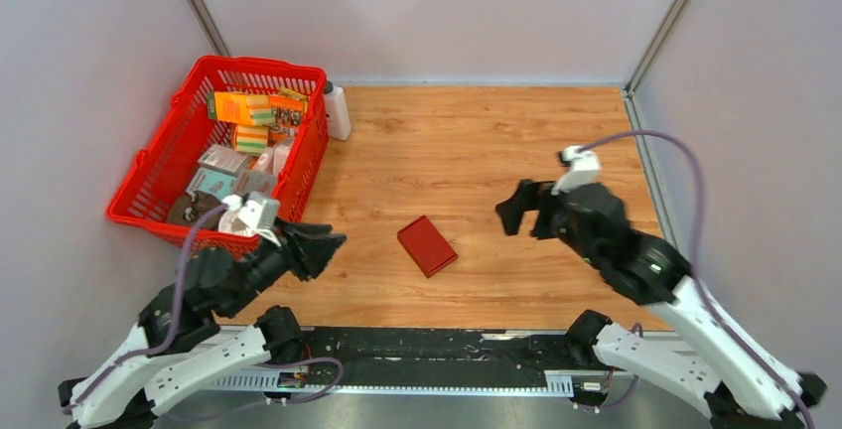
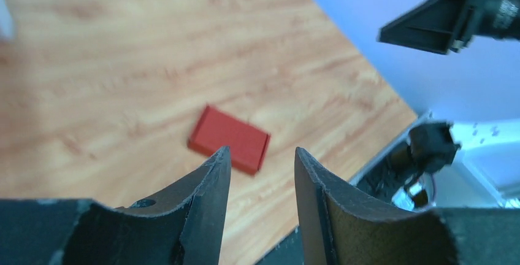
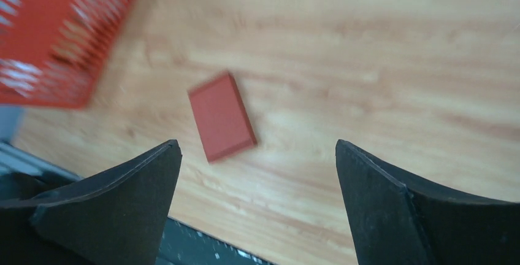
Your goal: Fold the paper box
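Paper box (image 1: 427, 246) between left gripper (image 1: 333, 244) and right gripper (image 1: 530, 214) (touching neither).

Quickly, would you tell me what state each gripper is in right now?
Left gripper: open, holding nothing.
Right gripper: wide open, holding nothing.

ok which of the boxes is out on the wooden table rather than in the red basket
The small dark red cardboard box, lying flat on the wooden table. The printed packages all sit inside the red plastic mesh basket.
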You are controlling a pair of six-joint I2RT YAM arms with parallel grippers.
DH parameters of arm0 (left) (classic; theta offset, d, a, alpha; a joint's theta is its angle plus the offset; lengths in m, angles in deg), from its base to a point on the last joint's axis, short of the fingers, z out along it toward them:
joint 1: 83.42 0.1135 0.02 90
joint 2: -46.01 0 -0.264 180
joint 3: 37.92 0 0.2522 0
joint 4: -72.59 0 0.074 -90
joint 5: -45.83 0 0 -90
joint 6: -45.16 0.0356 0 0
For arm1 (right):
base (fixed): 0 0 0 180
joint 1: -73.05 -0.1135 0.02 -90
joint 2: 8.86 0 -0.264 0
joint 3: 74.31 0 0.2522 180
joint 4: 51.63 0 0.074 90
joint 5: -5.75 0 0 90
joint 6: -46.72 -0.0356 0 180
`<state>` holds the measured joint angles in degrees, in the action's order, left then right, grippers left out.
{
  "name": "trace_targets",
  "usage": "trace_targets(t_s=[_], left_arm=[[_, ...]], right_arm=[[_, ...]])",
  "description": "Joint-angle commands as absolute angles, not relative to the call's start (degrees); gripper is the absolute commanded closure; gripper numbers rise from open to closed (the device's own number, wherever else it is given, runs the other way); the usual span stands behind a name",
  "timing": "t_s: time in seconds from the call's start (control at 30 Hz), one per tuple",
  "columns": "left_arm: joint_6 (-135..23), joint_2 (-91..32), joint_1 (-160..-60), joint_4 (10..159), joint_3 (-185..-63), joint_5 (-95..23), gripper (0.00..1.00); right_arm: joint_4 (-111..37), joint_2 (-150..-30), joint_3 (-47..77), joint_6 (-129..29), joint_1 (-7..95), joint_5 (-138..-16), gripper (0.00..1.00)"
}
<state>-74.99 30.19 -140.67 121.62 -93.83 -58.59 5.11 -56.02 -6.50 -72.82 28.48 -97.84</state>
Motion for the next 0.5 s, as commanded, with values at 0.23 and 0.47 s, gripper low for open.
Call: trace_targets(t_s=[0.23,0.47], left_arm=[[-53.5,27.4,-140.5,117.8,-117.0,-59.9,0.42],[-54.0,28.7,-140.5,118.0,-117.5,-61.1,0.41]], right_arm=[[5.1,-29.4,15.0,-56.6,28.1,-113.7,0.00],[6.2,-27.1,14.3,-55.4,28.1,-111.2,0.00]])
